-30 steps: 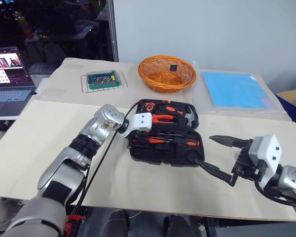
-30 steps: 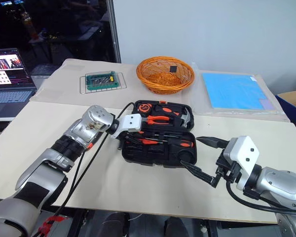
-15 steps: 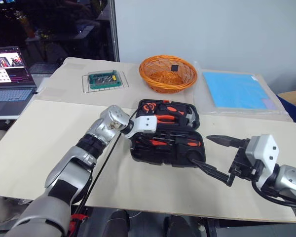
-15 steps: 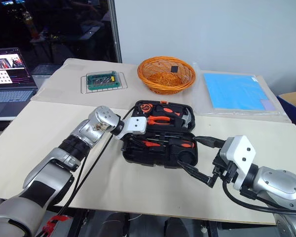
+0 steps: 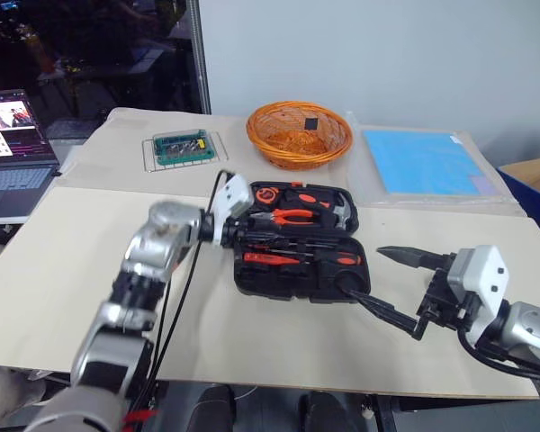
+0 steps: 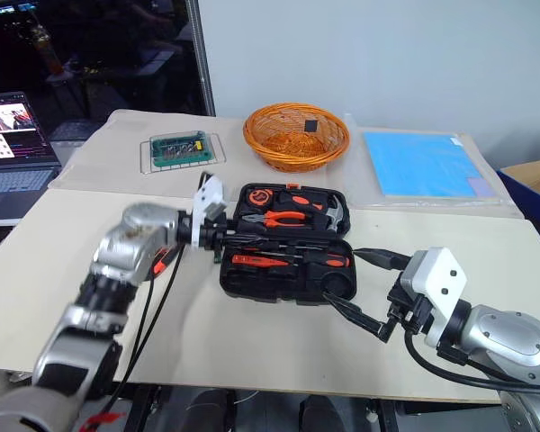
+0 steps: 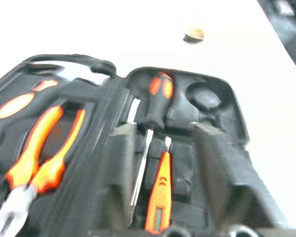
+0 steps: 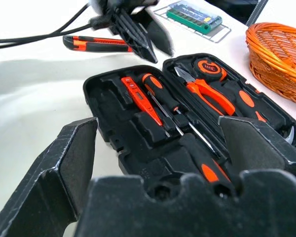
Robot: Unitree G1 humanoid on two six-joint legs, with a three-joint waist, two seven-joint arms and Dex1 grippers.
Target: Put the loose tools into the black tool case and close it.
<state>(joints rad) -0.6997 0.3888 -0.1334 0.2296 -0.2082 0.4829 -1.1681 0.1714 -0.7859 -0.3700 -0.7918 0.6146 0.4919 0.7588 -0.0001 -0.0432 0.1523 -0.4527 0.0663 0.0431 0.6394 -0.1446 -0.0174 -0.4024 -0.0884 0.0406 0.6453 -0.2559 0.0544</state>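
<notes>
At the black tool case's (image 5: 292,286) nine o'clock, the utility knife (image 8: 93,43) lies on the table. Above it, the left gripper (image 5: 238,234) has risen and rolled since a second ago, its fingers a little apart and empty. The case lies open, three screwdrivers (image 8: 160,98) seated in its near half; the all-orange one (image 7: 159,190) bears a small CE mark. The tape roll (image 7: 193,35) sits in the case's far half. At four o'clock the right gripper (image 5: 365,273) has not moved: spread wide, holding nothing, one fingertip beside the case's corner.
</notes>
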